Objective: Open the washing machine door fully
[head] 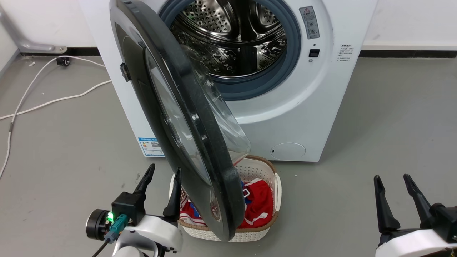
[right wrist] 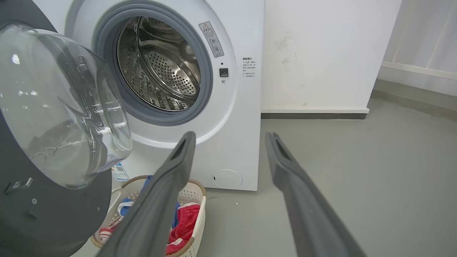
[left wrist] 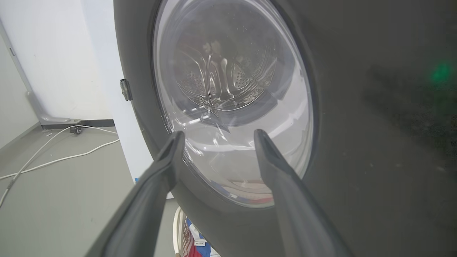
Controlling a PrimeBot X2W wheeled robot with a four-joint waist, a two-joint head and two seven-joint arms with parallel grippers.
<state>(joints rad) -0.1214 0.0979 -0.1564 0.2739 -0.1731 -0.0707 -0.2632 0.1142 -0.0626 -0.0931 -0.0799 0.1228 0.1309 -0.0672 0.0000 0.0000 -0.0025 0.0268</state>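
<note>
Standing ajar: the washing machine door (head: 185,117), black and glossy, swung out from the washing machine (head: 285,117) on the head view's left side and seen nearly edge-on, its lower rim hanging over a white laundry basket (head: 273,178). Glass bowl window (right wrist: 64,107): clear, bulging from the door's inner face toward the machine, as the right wrist view shows. Drum (head: 235,35): perforated steel, exposed, ringed by a grey rubber gasket (head: 287,71). Machine front, low: blue label (head: 150,146) partly behind the door; round flap (head: 287,151) to its right. Basket contents: a red garment (head: 260,203) with white and blue parts. Left gripper (head: 165,169): at the lower left of the head view, fingers spread apart and holding nothing, on the door's outer side, the nearer finger just beside the door's rim; contact cannot be told. In the left wrist view the same gripper (left wrist: 217,134) points at the door's outer face (left wrist: 357,142), its tips spanning the lower part of the window (left wrist: 232,89). Right gripper (head: 391,176): at the lower right, fingers likewise spread and empty, well apart from the door and machine, above bare grey floor (head: 375,125). White cable (head: 53,100): lying on the floor left of the machine.
</note>
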